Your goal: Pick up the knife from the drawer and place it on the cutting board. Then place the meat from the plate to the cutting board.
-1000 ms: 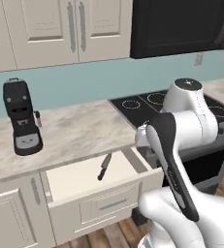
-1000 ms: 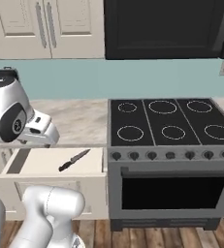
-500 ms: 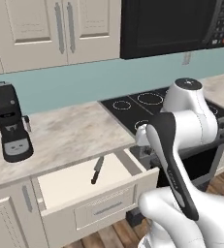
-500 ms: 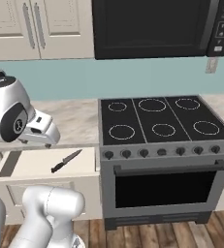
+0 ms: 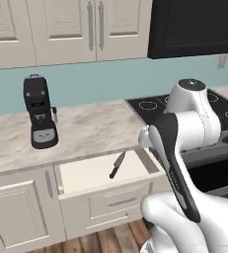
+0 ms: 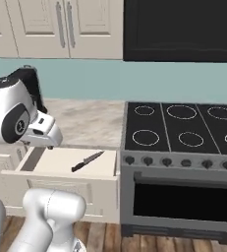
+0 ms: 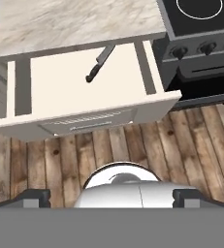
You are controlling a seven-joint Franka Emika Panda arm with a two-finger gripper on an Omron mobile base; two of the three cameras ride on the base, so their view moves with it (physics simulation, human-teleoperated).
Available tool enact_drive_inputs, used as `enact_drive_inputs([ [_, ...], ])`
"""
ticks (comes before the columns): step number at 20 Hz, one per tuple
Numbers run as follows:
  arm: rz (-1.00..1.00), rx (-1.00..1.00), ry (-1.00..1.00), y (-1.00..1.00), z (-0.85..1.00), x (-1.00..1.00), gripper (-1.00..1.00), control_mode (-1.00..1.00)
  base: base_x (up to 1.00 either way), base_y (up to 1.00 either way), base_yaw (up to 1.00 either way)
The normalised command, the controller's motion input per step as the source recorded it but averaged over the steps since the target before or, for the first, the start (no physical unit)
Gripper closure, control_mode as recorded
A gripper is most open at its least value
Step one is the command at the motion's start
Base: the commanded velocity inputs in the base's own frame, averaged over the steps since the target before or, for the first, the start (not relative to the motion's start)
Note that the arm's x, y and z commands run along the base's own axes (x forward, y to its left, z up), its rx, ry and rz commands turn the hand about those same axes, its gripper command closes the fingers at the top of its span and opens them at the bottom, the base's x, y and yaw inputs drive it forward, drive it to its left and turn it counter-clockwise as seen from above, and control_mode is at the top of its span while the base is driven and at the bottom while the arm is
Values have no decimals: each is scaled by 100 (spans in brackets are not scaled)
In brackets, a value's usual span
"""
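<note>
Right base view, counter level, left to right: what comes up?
Coffee machine → open drawer → knife lying in it → stove.

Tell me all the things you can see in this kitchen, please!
knife: one, grey blade and black handle, lying slantwise inside the open drawer, toward its right side
drawer: one, cream, pulled open below the counter
coffee machine: one, black, standing on the counter left of the drawer
counter: one, pale marbled, along the wall
stove: one, black top with white burner rings and a row of knobs, right of the drawer
wall cabinets: cream doors with grey vertical handles, above the counter
microwave: one, black, above the stove
floor: brown wooden planks
robot arm: one, white with dark joints, in front of the drawer
end effector: dark fingertips set far apart, high above the floor
</note>
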Motion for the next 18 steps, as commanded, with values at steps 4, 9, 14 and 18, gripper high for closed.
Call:
enact_drive_inputs([
  [4, 0, 0, 0, 0, 0, 0, -100, 100, -100, -68, 60],
  [9, 0, 0, 0, 0, 0, 0, -100, 100, -96, -98, 54],
  [14, 0, 0, 0, 0, 0, 0, -100, 100, -91, -18, 35],
  [18, 0, 0, 0, 0, 0, 0, -100, 100, -100, -50, 13],
])
